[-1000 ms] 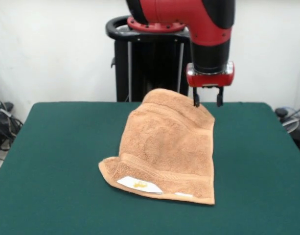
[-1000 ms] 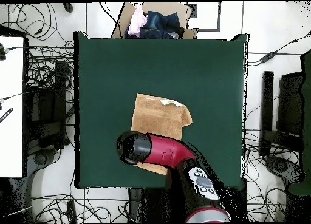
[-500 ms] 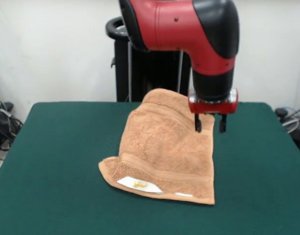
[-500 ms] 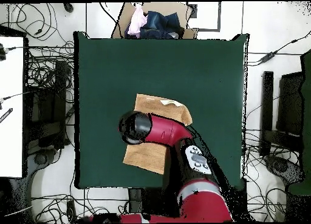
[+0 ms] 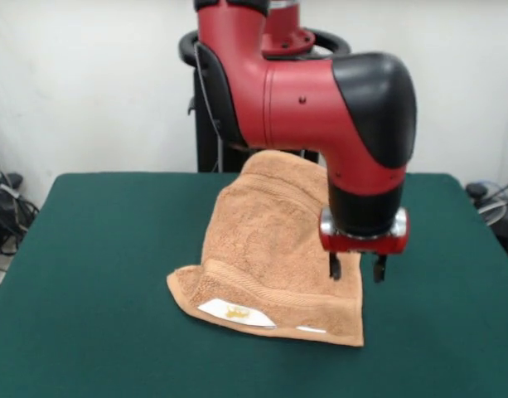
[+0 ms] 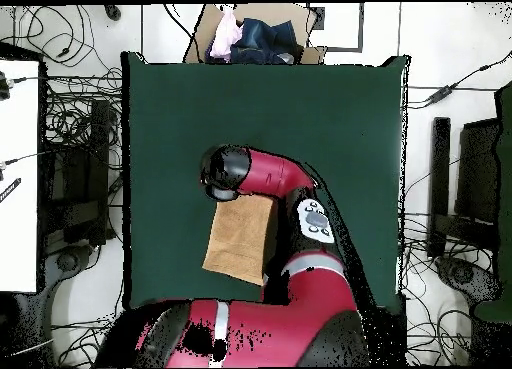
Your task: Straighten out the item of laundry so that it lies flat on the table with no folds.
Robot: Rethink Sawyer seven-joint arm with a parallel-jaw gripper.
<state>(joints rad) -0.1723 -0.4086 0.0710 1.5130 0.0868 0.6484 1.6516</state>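
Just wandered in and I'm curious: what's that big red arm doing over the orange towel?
The red arm's gripper hangs open over the right edge of the peach-orange towel, holding nothing. The towel lies folded over on the green table, its white label at the front edge, so it is not yet flat.

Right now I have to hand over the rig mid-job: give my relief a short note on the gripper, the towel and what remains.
Gripper: open, empty, hanging over the towel's edge on the picture's right in the front view, near its front corner.
Towel: on the green table, folded over on itself, its front corner on the picture's left turned up, white label showing. The arm hides much of it in the overhead view.
Done: nothing visibly flattened yet.
Left: grasp an edge or corner, unfold the doubled layer, and smooth the towel flat.
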